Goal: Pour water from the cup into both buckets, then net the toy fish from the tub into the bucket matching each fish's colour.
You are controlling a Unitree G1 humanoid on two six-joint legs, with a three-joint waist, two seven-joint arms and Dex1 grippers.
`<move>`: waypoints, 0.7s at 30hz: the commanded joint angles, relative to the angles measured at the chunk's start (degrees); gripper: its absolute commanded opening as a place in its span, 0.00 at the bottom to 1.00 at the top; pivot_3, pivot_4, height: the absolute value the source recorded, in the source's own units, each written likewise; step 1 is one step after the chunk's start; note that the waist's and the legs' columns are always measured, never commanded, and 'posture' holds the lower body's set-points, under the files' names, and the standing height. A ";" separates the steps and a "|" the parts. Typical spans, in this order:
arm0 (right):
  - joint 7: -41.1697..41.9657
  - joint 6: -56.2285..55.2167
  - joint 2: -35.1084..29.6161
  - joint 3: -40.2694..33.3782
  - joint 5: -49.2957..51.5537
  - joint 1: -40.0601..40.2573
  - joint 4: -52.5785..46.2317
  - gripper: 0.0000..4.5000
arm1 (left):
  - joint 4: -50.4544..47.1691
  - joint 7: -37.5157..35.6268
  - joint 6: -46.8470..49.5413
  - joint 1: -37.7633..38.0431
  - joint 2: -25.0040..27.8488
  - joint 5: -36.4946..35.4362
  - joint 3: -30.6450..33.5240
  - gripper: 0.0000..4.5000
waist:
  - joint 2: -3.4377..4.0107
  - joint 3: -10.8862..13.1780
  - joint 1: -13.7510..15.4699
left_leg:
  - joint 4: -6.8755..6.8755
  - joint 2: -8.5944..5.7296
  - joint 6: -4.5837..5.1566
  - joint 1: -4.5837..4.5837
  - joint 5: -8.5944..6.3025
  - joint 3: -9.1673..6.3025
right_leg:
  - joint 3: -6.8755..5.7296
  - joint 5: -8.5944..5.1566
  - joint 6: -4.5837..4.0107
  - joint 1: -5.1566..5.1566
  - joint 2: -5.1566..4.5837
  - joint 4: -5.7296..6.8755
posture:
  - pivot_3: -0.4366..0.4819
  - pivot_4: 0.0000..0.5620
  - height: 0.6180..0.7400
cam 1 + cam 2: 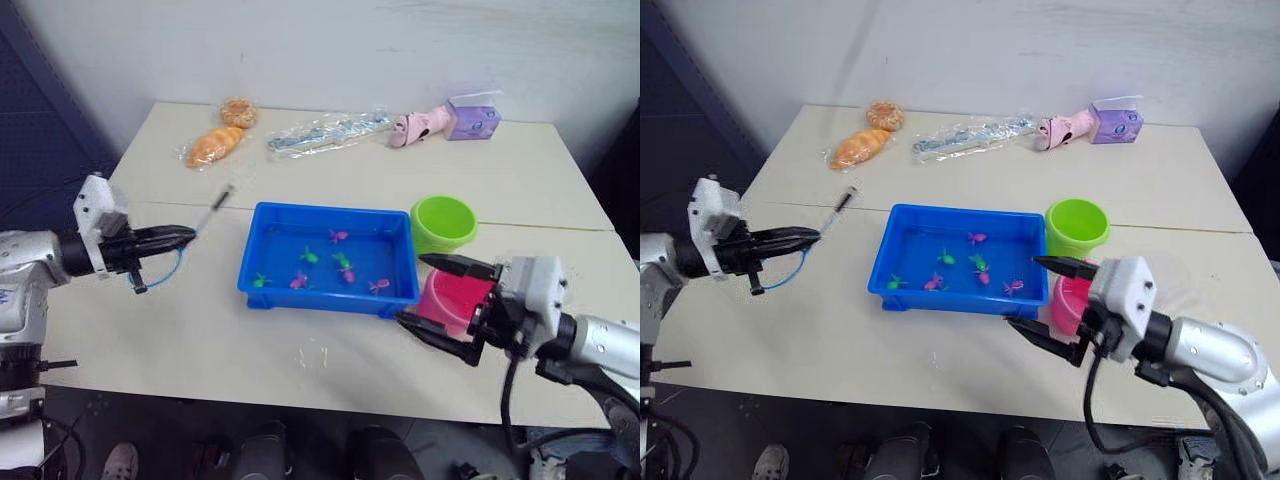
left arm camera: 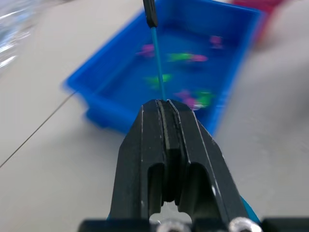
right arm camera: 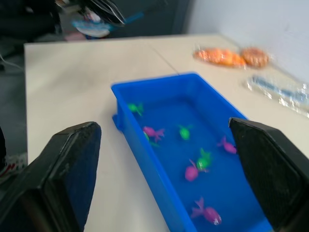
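My left gripper (image 1: 185, 237) is shut on the net (image 1: 220, 200), left of the tub. The net's thin stick slants up toward the table's back, and a blue loop (image 1: 162, 274) hangs below the fingers. The blue tub (image 1: 320, 297) sits mid-table with water and several toy fish, some pink (image 1: 339, 236), some green (image 1: 309, 256). My right gripper (image 1: 410, 290) is open at the tub's right front corner, its fingers above the pink bucket (image 1: 458, 296). Just behind stands the lime green bucket (image 1: 443, 222).
Two bagged breads (image 1: 215, 145) lie at the back left. A clear plastic-wrapped item (image 1: 325, 132) lies at the back middle. A pink toy (image 1: 420, 125) and a purple box (image 1: 472, 118) are at the back right. The table's front edge is close to my right arm.
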 commanded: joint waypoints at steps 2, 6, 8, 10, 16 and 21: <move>-3.03 12.71 -4.04 2.63 13.78 -10.30 0.18 1.00 | -2.33 -9.17 -6.73 -10.21 -5.80 4.11 -12.31 0.01 | -0.02 0.01 -0.15 | 0.00 0.00 0.08 -0.02 0.03 -0.01 | -0.03 0.00 0.00 -0.01 0.02 0.01 | 0.48 0.27 1.00; -8.50 19.78 -2.16 9.65 16.26 -19.69 0.64 1.00 | -4.56 -10.61 -5.12 -16.07 -11.20 7.95 -21.10 0.01 | -0.03 0.02 -0.45 | 0.16 0.03 0.19 -0.36 0.07 -0.04 | -0.14 0.01 0.01 -0.24 0.15 0.12 | 0.48 0.27 1.00; -10.74 22.18 -0.96 11.51 17.61 -22.53 1.10 1.00 | -4.70 -10.28 -5.14 -17.01 -12.38 8.61 -22.44 0.01 | -0.03 0.02 -0.83 | 0.31 0.03 0.24 -0.81 0.11 -0.04 | -0.16 0.04 0.09 -0.58 0.22 0.38 | 0.48 0.27 1.00; -12.99 24.61 0.06 12.87 18.13 -25.20 2.21 1.00 | -4.72 -9.19 -5.34 -17.89 -13.70 9.20 -23.24 0.01 | -0.04 0.03 -1.10 | 0.37 0.02 0.25 -0.84 0.11 -0.03 | -0.19 0.05 0.09 -0.63 0.22 0.48 | 0.48 0.27 1.00; -16.81 29.80 1.65 15.00 19.84 -28.63 3.93 1.00 | -5.47 -7.57 -4.57 -18.79 -15.56 9.95 -24.11 0.01 | -0.06 0.04 -1.50 | 0.74 0.03 0.30 -1.03 0.13 -0.13 | -0.27 0.04 0.09 -0.73 0.19 0.69 | 0.48 0.27 1.00; -17.53 32.17 2.09 14.49 22.85 -27.87 3.29 1.00 | -5.76 -6.98 -3.13 -18.23 -15.78 9.55 -23.43 0.01 | -0.06 0.04 -1.50 | 1.04 0.04 0.39 -1.04 0.13 -0.21 | -0.23 0.05 0.09 -0.70 0.15 0.73 | 0.48 0.27 1.00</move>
